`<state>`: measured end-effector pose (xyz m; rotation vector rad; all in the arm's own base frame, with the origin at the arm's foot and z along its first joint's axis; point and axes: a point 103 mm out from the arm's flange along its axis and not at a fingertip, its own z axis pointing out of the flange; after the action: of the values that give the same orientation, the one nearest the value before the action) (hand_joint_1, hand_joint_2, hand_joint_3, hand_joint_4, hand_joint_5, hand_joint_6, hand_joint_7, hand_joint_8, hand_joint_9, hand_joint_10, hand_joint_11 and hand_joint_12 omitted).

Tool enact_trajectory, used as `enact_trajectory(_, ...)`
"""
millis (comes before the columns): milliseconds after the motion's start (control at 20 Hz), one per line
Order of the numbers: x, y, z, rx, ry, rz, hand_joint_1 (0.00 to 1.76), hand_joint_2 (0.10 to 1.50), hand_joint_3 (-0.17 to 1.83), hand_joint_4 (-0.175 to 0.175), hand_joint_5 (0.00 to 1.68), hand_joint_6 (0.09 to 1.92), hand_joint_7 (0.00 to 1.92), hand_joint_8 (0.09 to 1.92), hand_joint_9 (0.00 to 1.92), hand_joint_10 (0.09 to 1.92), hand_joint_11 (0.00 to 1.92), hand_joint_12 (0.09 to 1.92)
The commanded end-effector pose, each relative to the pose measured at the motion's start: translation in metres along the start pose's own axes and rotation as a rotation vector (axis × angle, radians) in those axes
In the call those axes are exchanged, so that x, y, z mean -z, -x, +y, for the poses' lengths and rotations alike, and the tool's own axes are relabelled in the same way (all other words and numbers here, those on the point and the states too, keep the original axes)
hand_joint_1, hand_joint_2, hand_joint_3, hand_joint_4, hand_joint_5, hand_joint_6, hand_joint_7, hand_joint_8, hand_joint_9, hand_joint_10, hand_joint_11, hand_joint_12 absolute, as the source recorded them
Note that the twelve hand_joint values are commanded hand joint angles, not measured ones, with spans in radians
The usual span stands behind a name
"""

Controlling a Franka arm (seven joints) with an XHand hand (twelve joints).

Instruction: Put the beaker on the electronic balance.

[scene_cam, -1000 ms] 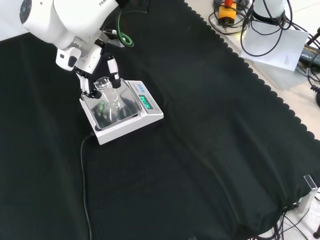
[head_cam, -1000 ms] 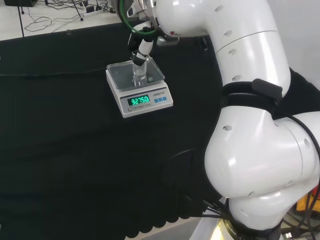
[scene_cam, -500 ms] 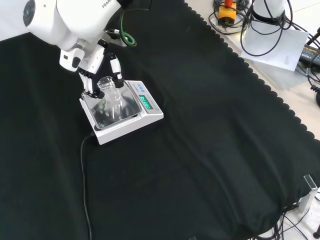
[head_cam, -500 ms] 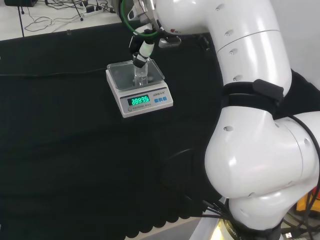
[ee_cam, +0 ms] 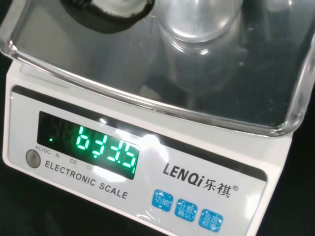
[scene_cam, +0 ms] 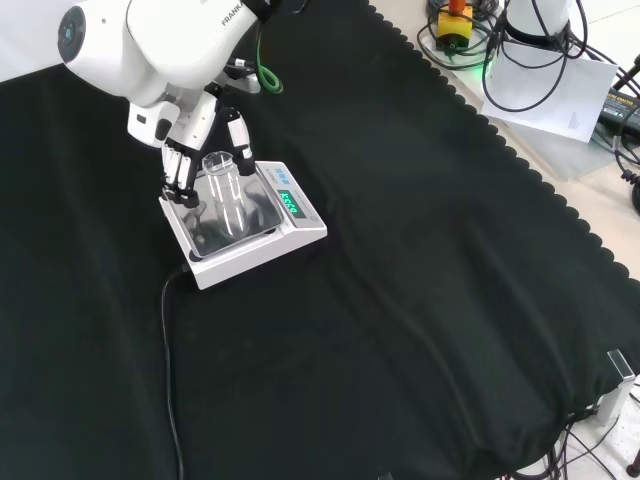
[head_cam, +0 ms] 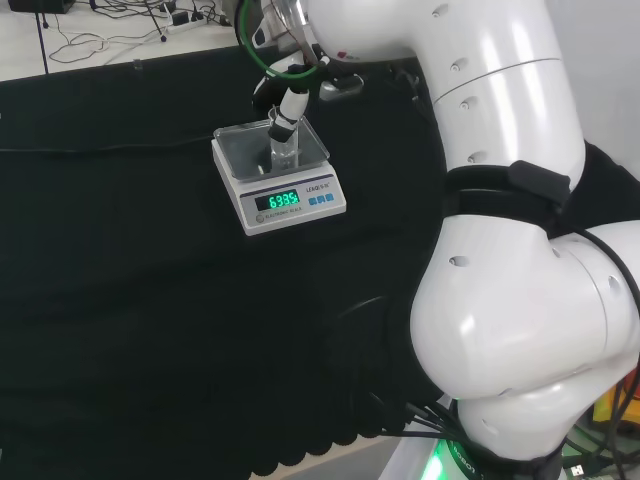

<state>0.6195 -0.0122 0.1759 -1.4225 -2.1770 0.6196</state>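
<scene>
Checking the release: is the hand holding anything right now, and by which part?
It cannot be told: the hand's fingers flank the beaker's upper part on the balance.

Robot hand [scene_cam: 200, 135], fingers downward.

The black and white hand [scene_cam: 195, 135] has come down slightly and drawn back from the clear glass beaker [scene_cam: 226, 190] in the front view; its fingers [scene_cam: 240, 150], earlier close about the rim, now stand a little apart from it. The beaker, tilted a second ago, now stands more nearly upright on the steel pan of the white electronic balance [scene_cam: 245, 245]. The green lit display [head_cam: 279, 201] shows different digits than before
</scene>
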Motion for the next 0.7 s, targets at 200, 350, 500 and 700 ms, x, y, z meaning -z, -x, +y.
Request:
enact_trajectory(200, 0.006, 0.001, -0.002, 0.008, -0.025, -0.005, 0.83, 0.80, -0.17, 0.019, 0.02, 0.09, 0.00, 0.32, 0.01, 0.52, 0.08, 1.41)
enact_trajectory(350, 0.015, -0.014, -0.006, -0.001, -0.060, -0.025, 0.82, 0.80, -0.16, 0.019, 0.02, 0.09, 0.00, 0.17, 0.00, 0.29, 0.01, 1.30)
enact_trajectory(500, 0.016, -0.018, -0.009, -0.014, -0.107, -0.050, 0.82, 0.79, -0.16, 0.018, 0.03, 0.09, 0.00, 0.12, 0.00, 0.21, 0.00, 1.19)
enact_trajectory(700, 0.010, -0.013, -0.008, -0.004, -0.162, -0.066, 0.81, 0.78, -0.14, 0.017, 0.01, 0.09, 0.00, 0.09, 0.00, 0.09, 0.00, 1.03)
